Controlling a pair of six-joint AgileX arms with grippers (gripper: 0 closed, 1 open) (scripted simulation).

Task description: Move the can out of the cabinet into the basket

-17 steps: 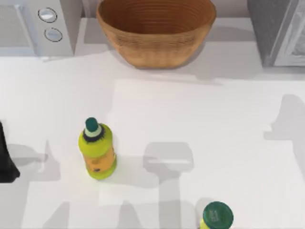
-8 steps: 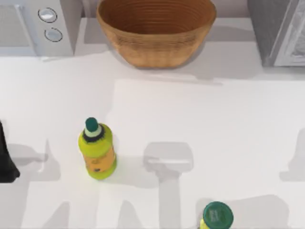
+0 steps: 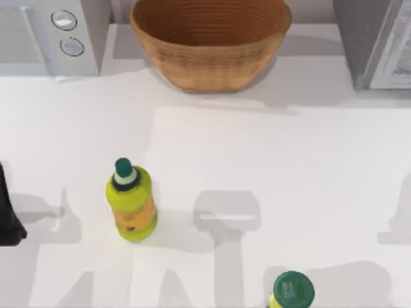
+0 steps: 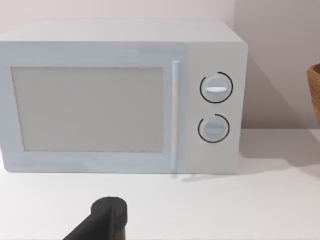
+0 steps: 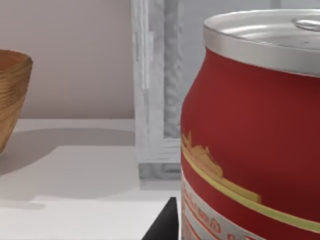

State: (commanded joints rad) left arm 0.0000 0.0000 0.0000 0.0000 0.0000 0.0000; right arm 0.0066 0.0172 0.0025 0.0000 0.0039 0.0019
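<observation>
Can (image 5: 250,135), red w/ silver top and pull-tab, sits very close in the right wrist view, upright, just in front of the cabinet's white-framed door (image 5: 155,90). A dark bit of the right gripper shows at the can's base; can't tell whether its fingers are closed on the can or how wide they stand.

Step in hand, as I judge it: carrying the can clear of the cabinet (image 3: 376,42), at 1–2 o'clock on the table (image 3: 270,167), toward the basket (image 3: 210,42) at 12. Do it well: keep the can upright, clear the door frame first, then swing toward 12, lift over the wicker rim before lowering, release low inside.

Left arm parked near 9 o'clock, facing the microwave (image 4: 125,95).
</observation>
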